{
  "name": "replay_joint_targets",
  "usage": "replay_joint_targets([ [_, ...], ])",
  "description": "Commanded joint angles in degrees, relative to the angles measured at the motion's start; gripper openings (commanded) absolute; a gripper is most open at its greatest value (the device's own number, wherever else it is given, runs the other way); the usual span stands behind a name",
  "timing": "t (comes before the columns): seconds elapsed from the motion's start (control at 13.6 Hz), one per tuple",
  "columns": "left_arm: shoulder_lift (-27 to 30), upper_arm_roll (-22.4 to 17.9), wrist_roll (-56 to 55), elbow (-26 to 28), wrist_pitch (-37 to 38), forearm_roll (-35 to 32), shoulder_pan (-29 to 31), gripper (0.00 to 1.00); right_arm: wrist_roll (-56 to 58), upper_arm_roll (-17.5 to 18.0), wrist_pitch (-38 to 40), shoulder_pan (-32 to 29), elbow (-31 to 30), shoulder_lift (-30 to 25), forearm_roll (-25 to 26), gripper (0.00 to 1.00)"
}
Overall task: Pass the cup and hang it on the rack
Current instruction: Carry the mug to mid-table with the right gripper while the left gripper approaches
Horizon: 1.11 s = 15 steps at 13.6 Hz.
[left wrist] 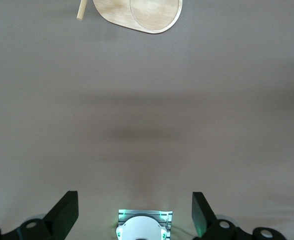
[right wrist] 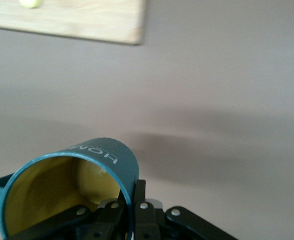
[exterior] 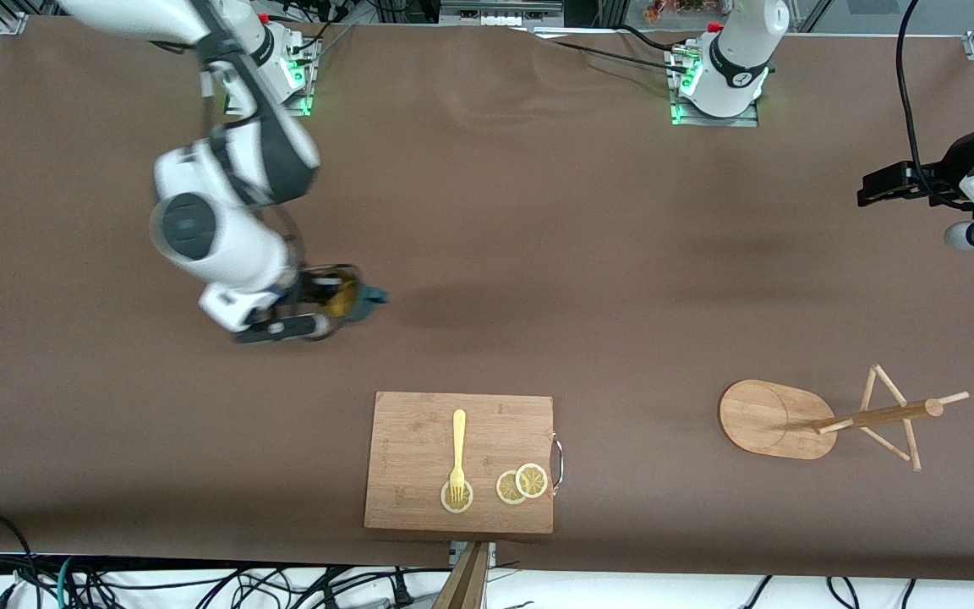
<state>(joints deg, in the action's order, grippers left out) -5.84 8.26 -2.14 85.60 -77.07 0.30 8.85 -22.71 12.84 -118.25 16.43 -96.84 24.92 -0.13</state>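
right gripper (exterior: 318,309) is clamped on the rim of the teal cup (exterior: 350,294), held above the table (exterior: 538,220) toward the right arm's end. wooden rack (exterior: 825,416) stands upright toward the left arm's end. left gripper (exterior: 884,188) waits, jaws wide and empty.

Cup (right wrist: 104,157): teal outside with white lettering, mustard-yellow inside. Rack (exterior: 779,419): pale natural wood, base grain visible. Cutting board (exterior: 419,423): light bamboo, fine grain stripes. Fork (exterior: 458,452) pale yellow; lemon slices (exterior: 522,484) yellow with white rims. Tabletop (exterior: 538,254) plain brown. Arms (exterior: 216,220) white with dark grey joints; tools black.
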Motion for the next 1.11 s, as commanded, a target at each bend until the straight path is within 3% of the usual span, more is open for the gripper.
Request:
replay_joint_targets([
  [0.0, -0.6, 0.0, -0.1, -1.3, 0.3, -0.3, -0.2, 1.00, -8.6, -0.8, 1.0, 8.0, 7.2, 6.7, 3.5, 0.00],
  [0.37, -1.8, -0.1, -0.1, -2.2, 0.3, 0.0, 0.3, 1.00, -9.6, -1.1, -6.2, 18.1, 14.2, 14.9, 6.3, 0.00],
  [0.52, -3.7, -0.1, -0.1, -5.2, 0.3, 0.3, 0.2, 1.00, -13.1, -1.4, -10.0, 19.9, 14.7, 17.3, 6.5, 0.00],
  [0.74, -6.9, -0.1, 0.1, -5.4, 0.2, 2.3, 0.3, 1.00, -16.8, -4.0, -13.2, 22.8, 14.7, 19.8, 8.7, 0.00],
  [0.81, -8.1, -0.1, 0.2, -5.4, 0.1, 2.4, 0.3, 1.00, -19.7, -4.2, -14.4, 22.8, 14.7, 20.1, 8.7, 0.30],
  [0.89, -9.2, -0.1, 0.2, -5.4, 0.1, 2.7, 0.1, 1.00, -21.5, -4.2, -14.5, 22.8, 14.7, 19.8, 8.8, 0.99],
  [1.03, -10.9, 0.0, 0.2, -5.5, 0.0, 3.9, -0.3, 1.00, -21.5, -4.1, -13.9, 22.6, 14.7, 18.5, 8.3, 1.00],
])
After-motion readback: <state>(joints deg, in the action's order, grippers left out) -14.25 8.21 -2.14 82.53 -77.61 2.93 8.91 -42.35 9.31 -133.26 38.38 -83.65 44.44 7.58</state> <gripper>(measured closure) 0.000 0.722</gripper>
